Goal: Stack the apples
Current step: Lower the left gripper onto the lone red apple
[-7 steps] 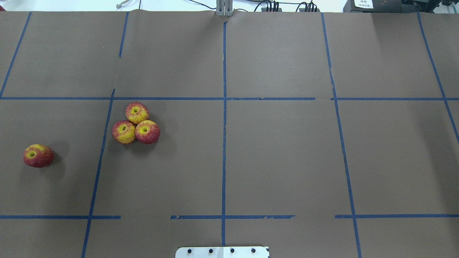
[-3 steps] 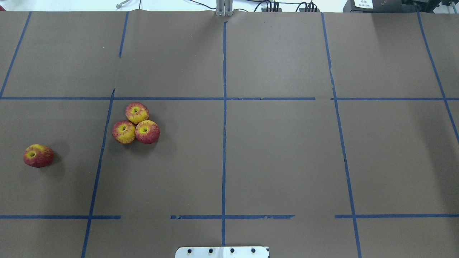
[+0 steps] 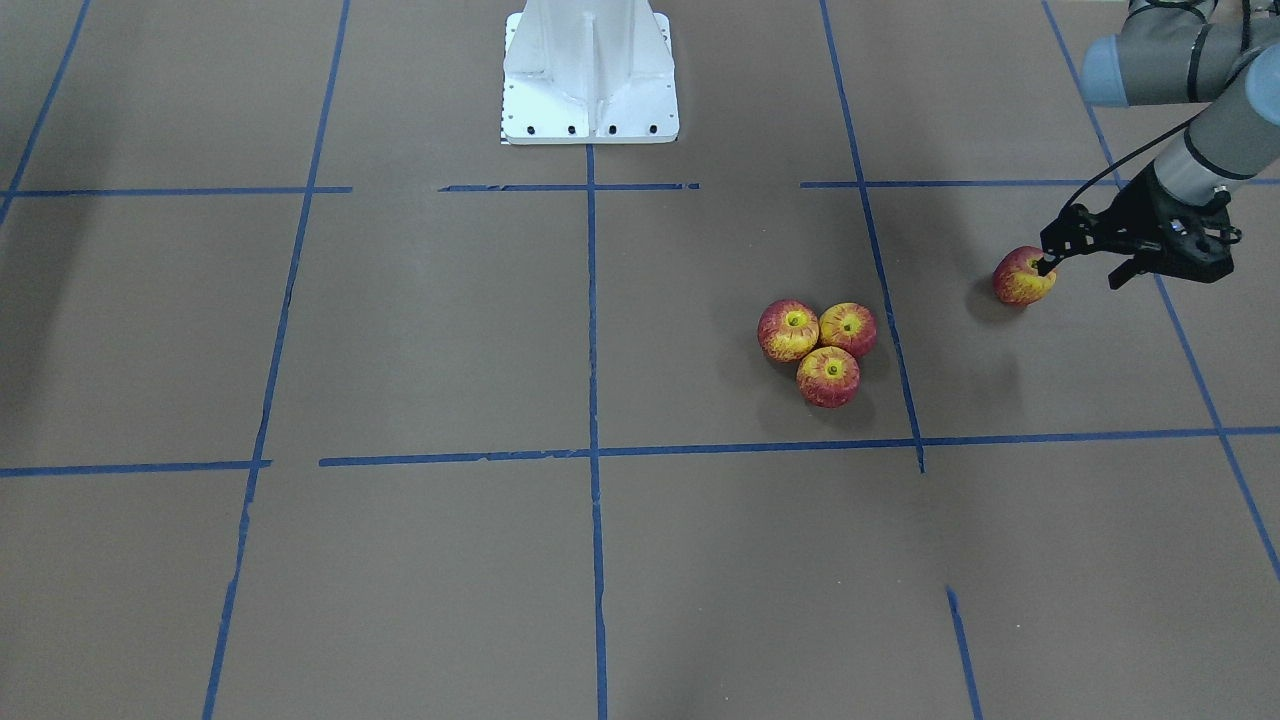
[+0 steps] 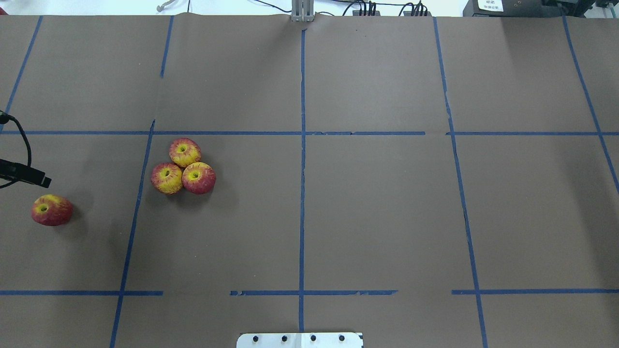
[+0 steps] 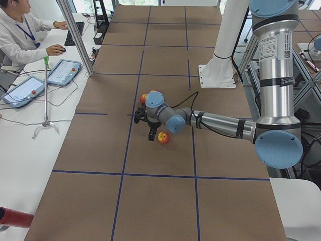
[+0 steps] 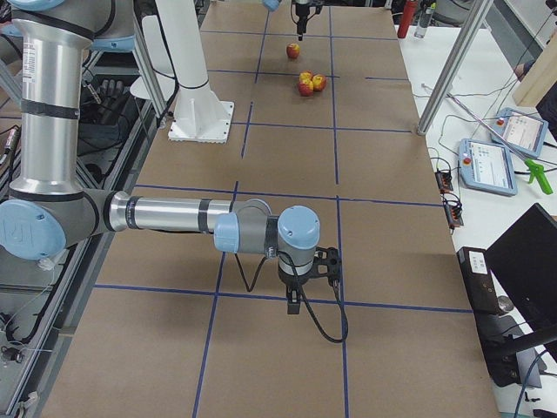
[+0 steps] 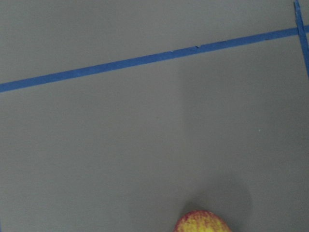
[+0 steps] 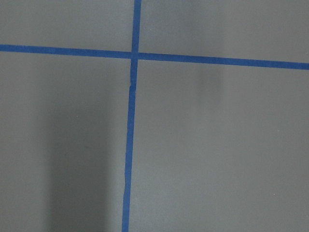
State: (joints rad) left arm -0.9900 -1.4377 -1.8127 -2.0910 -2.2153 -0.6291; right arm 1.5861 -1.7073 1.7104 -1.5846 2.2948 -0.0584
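Note:
Three apples [image 4: 184, 152] [image 4: 167, 178] [image 4: 198, 178] sit touching in a cluster left of the table's centre; they also show in the front view [image 3: 828, 376]. A fourth apple [image 4: 51, 210] [image 3: 1023, 276] lies alone near the left edge, stem end up. My left gripper [image 3: 1085, 268] hovers open and empty just beside and above this lone apple; one of its fingers [image 4: 38, 180] shows at the overhead view's left edge. The left wrist view shows the apple's top [image 7: 203, 222] at its bottom edge. My right gripper [image 6: 300, 296] shows only in the right side view, far from the apples; it is open and empty.
Brown paper with a blue tape grid [image 4: 302, 193] covers the table. The white robot pedestal [image 3: 590, 70] stands at the robot's side. An operator [image 5: 20, 35] with tablets sits beyond the far edge, and metal poles [image 5: 75, 35] stand there.
My left gripper has come into the overhead view from the left edge, near the lone apple. The apples have not moved.

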